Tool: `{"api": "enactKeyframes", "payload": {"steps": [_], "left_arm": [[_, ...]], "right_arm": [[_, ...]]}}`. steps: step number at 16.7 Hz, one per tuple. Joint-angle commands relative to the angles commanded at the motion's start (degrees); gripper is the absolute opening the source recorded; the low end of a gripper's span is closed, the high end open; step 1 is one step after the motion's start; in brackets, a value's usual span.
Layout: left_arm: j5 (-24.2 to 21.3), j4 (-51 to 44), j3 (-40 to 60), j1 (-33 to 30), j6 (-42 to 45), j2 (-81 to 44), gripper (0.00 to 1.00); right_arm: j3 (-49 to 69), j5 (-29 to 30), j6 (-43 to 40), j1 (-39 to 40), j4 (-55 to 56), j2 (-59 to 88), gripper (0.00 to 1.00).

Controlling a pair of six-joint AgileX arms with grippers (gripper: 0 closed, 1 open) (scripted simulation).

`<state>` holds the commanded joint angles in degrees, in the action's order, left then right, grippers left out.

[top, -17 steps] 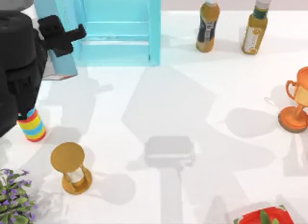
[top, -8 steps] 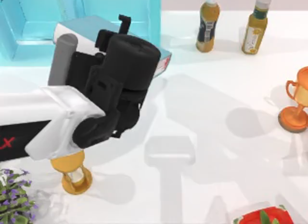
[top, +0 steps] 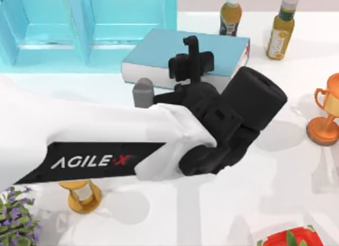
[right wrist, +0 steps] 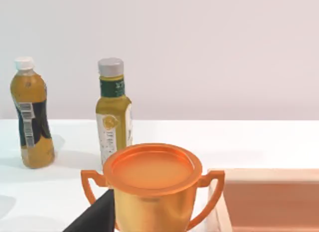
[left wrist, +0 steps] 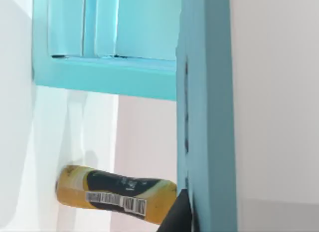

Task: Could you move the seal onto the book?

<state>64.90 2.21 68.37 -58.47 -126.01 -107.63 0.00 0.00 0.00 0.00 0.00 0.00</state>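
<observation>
The book (top: 159, 53), teal-blue with white page edges, is held in my left gripper above the table. My left arm reaches across the table from the left, and its gripper (top: 190, 51) holds the book by its near edge, black parts covering the cover there. The seal is hidden. In the left wrist view a teal slab (left wrist: 207, 112) stands close to the camera, with a dark tip of my left gripper (left wrist: 175, 216) beside it. A dark part of my right gripper (right wrist: 95, 217) shows beside an orange trophy (right wrist: 152, 187).
The light-blue shelf unit (top: 90, 24) fills the back left. Two juice bottles (top: 230, 13) (top: 280, 26) stand at the back right and the trophy (top: 326, 114) at the right edge. An hourglass (top: 82, 196) and a plant (top: 16, 219) are front left, a red item (top: 288, 238) front right.
My left arm has swept from the table's left edge to the right and now spans the middle. The book shows farther right than before, in the gripper.
</observation>
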Motion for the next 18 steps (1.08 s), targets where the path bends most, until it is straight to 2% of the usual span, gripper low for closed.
{"api": "enactKeyframes", "payload": {"steps": [4, 7, 18], "left_arm": [[4.5, -4.8, 7.1, -3.9, -6.3, -7.6, 0.00], [6.1, -8.2, 10.6, -5.8, -8.9, -12.7, 0.00], [6.6, -11.4, 12.4, -6.9, -11.4, -16.5, 0.00]], "right_arm": [[0.0, 0.0, 0.0, 0.0, 0.0, 0.0, 1.00], [0.0, 0.0, 0.0, 0.0, 0.0, 0.0, 1.00], [0.0, 0.0, 0.0, 0.0, 0.0, 0.0, 1.00]]}}
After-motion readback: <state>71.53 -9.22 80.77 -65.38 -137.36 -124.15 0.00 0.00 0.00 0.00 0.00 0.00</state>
